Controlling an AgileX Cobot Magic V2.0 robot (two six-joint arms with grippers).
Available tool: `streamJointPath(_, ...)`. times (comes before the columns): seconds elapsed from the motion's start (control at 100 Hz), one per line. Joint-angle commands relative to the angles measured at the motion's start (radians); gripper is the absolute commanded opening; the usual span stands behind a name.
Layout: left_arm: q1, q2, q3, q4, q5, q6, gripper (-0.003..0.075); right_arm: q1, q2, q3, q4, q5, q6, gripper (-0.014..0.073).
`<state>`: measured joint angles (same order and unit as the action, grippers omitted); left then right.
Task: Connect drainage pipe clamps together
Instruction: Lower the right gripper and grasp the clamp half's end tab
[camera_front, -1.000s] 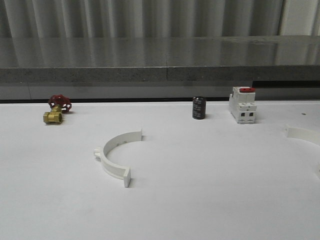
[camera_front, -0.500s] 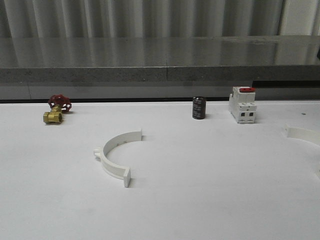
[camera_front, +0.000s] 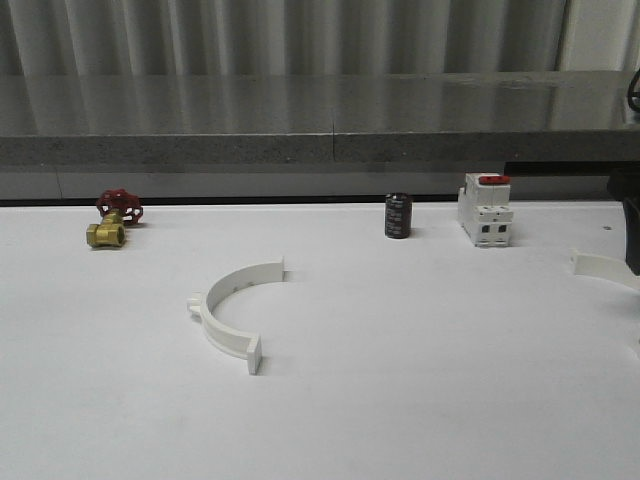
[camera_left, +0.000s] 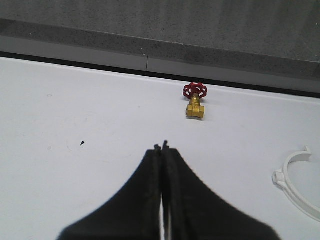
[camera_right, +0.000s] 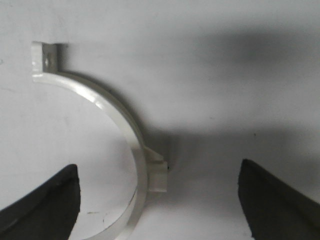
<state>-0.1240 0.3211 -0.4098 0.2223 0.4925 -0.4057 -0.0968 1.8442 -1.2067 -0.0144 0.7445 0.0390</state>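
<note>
One drainage pipe clamp half (camera_front: 232, 312) lies flat on the white bench (camera_front: 420, 380) left of centre, its open side facing right. The second clamp half (camera_right: 117, 150) lies at the bench's far right edge, directly below the right tool (camera_right: 157, 200), whose dark fingers (camera_right: 42, 197) stand wide apart on either side of the curved band, holding nothing. The left tool (camera_left: 162, 150) has its tips pressed together with nothing between them, aimed toward a brass valve with a red handwheel (camera_left: 195, 100). Along the back edge stand a black cylinder (camera_front: 398, 216) and a white breaker with a red switch (camera_front: 486, 210).
</note>
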Motion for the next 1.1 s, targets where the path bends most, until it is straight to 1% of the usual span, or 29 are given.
streamJointPath(0.0, 0.003, 0.007, -0.026, -0.001, -0.069, -0.006, -0.0020, -0.006, -0.026, -0.030, -0.003, -0.028, -0.016, 0.0633)
streamJointPath(0.7, 0.003, 0.007, -0.026, -0.001, -0.069, -0.006, -0.0020, -0.006, 0.034, -0.030, 0.047, -0.008, -0.015, 0.0628)
streamJointPath(0.74, 0.003, 0.007, -0.026, -0.001, -0.069, -0.006, -0.0020, -0.006, 0.034, -0.030, 0.047, -0.004, -0.014, 0.0605)
streamJointPath(0.79, 0.003, 0.007, -0.026, -0.001, -0.069, -0.006, -0.0020, -0.006, 0.034, -0.030, 0.047, -0.001, -0.009, 0.0556)
streamJointPath(0.98, 0.003, 0.007, -0.026, -0.001, -0.069, -0.006, -0.0020, -0.006, 0.034, -0.030, 0.052, 0.000, 0.014, 0.0280)
streamJointPath(1.09, 0.003, 0.007, -0.026, -0.001, -0.069, -0.006, -0.0020, -0.006, 0.034, -0.030, 0.052, 0.001, 0.025, 0.0176)
